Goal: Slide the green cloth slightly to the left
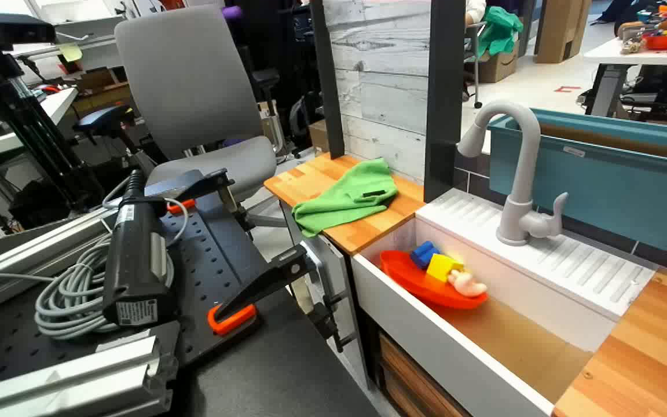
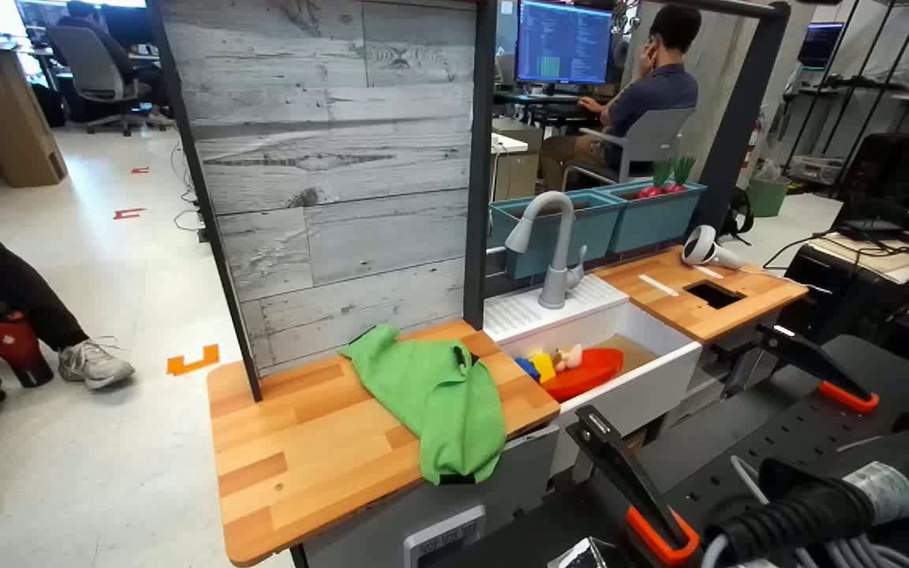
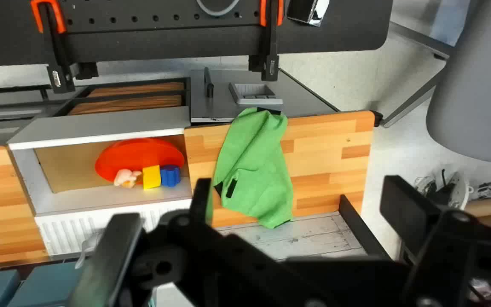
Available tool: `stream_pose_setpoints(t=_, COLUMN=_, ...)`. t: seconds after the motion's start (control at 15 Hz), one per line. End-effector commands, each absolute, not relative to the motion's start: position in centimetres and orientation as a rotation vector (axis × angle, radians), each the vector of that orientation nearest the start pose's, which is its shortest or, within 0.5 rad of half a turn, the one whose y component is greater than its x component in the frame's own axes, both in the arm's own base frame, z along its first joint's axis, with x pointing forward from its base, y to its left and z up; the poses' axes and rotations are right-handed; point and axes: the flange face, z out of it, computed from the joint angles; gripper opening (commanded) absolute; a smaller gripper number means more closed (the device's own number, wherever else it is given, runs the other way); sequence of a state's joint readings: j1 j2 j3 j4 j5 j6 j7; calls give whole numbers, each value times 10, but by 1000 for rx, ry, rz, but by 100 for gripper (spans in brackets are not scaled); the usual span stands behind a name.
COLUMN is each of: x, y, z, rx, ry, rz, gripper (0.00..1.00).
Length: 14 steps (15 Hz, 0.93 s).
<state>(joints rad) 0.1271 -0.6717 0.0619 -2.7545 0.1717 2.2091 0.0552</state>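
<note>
Robot gripper [image 3: 298, 192] is held with jaws wide apart, while the green cloth [image 3: 256, 183] is laid crumpled across the wooden counter [image 3: 326, 162] beside the sink [image 3: 79, 202], in which a red dish [image 3: 130, 153] and yellow block [image 3: 151, 177] are seen.

lime-green cloth [image 3: 256, 170]: 1
gripper [image 3: 301, 200]: 1
red oval dish [image 3: 137, 155]: 1
yellow block [image 3: 151, 177]: 1
blue block [image 3: 170, 176]: 1
sink [image 1: 438, 347]: 1
faucet [image 1: 519, 200]: 1
teal planters [image 2: 656, 225]: 2
clamps [image 1: 267, 281]: 2

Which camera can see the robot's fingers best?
The wrist view: the fingers look big and close there, spread apart, with the green cloth showing between them. Both exterior views show nothing of the robot's fingers.
</note>
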Motion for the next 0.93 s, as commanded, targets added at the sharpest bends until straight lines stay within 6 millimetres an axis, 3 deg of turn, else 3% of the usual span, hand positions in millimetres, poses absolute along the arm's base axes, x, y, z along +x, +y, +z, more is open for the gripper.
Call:
stream_pose_setpoints(t=0.0, x=337, y=69, z=421, rx=-3017, ry=-44, rz=-171, gripper=100)
stream_pose_setpoints(t=0.2, x=347, y=67, z=420, rx=-3002, ry=-36, rz=-251, gripper=100)
stream_pose_setpoints(t=0.47, x=377, y=62, z=410, rx=-2982, ry=57, rz=-371, gripper=100)
stream_pose_setpoints(t=0.87, x=445, y=56, z=370, rx=-2965, ry=225, rz=-437, gripper=100)
